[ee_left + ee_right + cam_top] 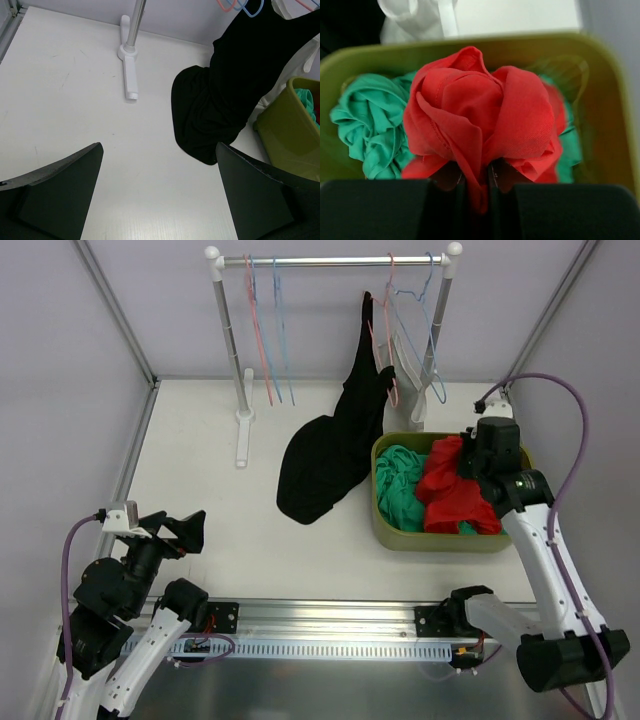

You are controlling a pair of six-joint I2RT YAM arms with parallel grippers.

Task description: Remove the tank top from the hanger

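Nearest to me, on the left side, the left gripper [185, 533] is hovering well above the white bench [200, 440], and its jaws are standing wide apart with nothing between them. On the right side, a little further in, the right gripper [476, 185] is reaching over the green basket [376, 502]. Its jaws are pinching a fold of the red garment [450, 495], which is bunching up in front of them. A teal garment [400, 485] is lying crumpled in the same basket, beside the red one on its left.

Just left of the basket and close to its side, the black tank top [325, 460] is hanging from the right part of the rack [335, 260]. Its upper end is sitting up at the pink hanger [394, 390], while its lower part is spreading out on the bench. Neither gripper is touching it.

Behind the basket, a white garment [408, 355] is hanging under a blue hanger [425, 300]. At the far left of the rail, three bare hangers [270, 340], one pink and two blue, are hanging side by side.
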